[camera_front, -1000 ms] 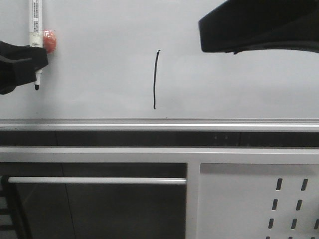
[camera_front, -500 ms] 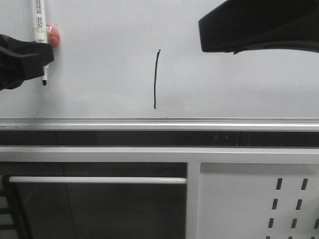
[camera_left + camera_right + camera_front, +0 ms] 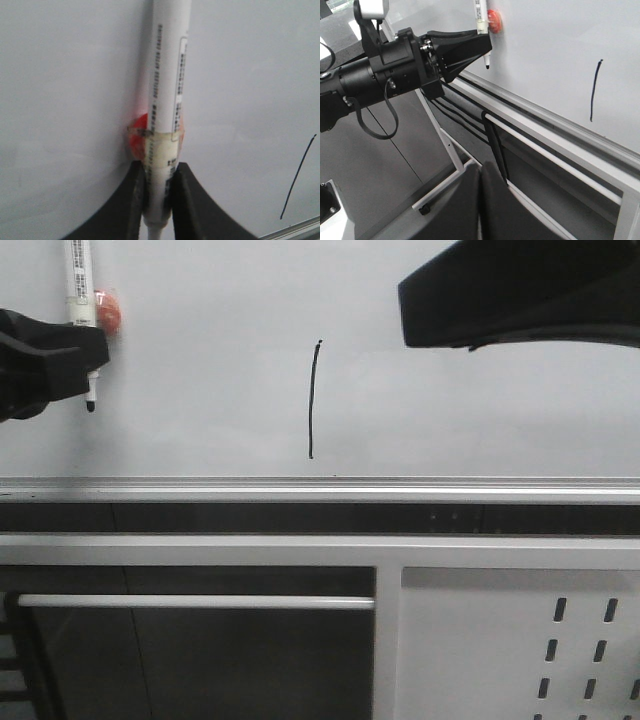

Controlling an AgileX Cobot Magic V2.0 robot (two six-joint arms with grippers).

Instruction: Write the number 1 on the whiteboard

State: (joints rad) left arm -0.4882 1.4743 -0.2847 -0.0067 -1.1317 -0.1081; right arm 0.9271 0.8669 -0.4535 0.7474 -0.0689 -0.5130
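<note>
The number 1 (image 3: pixel 312 400) stands as a thin black, slightly curved vertical stroke in the middle of the front view, on the pale whiteboard (image 3: pixel 220 360), its lower end just above the silver edge rail (image 3: pixel 320 486). At the far left of that frame the left gripper (image 3: pixel 70 360) is clamped on a white marker (image 3: pixel 78 280), held upright with its black tip (image 3: pixel 91 405) pointing down, well apart from the stroke. A red-orange round object (image 3: pixel 108 310) sits just beside the marker's barrel. The right gripper (image 3: pixel 479 200) has its black fingers pressed together, holding nothing; its arm (image 3: pixel 520 290) fills the upper right of the front view. Below the rail, a white slotted panel (image 3: pixel 520 640) occupies the lower right.
</note>
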